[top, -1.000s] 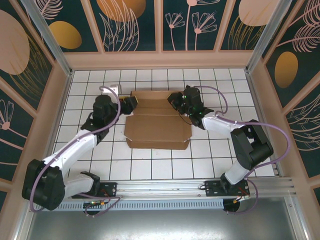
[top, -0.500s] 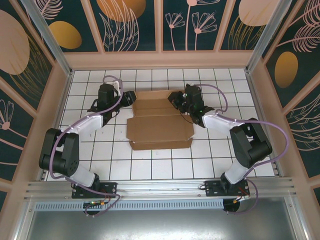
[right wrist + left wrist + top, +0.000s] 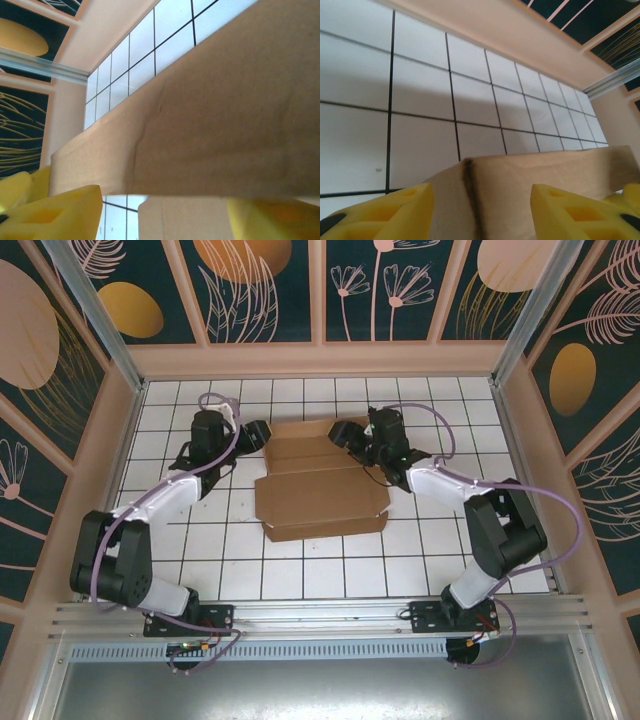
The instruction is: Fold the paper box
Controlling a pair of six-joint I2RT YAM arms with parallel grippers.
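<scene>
The plain brown cardboard die-cut box (image 3: 322, 502) lies in the middle of the white tiled table (image 3: 300, 575). My wrist cameras show the edges of its far flaps. Both arms stretch to its far corners — left gripper (image 3: 257, 435) and right gripper (image 3: 346, 436) spread wide, cardboard between their yellow fingers (image 3: 395, 212).

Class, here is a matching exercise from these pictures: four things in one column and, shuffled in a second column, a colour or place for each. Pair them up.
Things
1. box
2. left gripper
3. right gripper
4. table

Colour or place
A. white tiles with dark grid lines
B. at the left end of the box's far flap
C. brown, lying flat in the middle of the table
D. at the right end of the box's far flap

Pairs: 1-C, 2-B, 3-D, 4-A
</scene>
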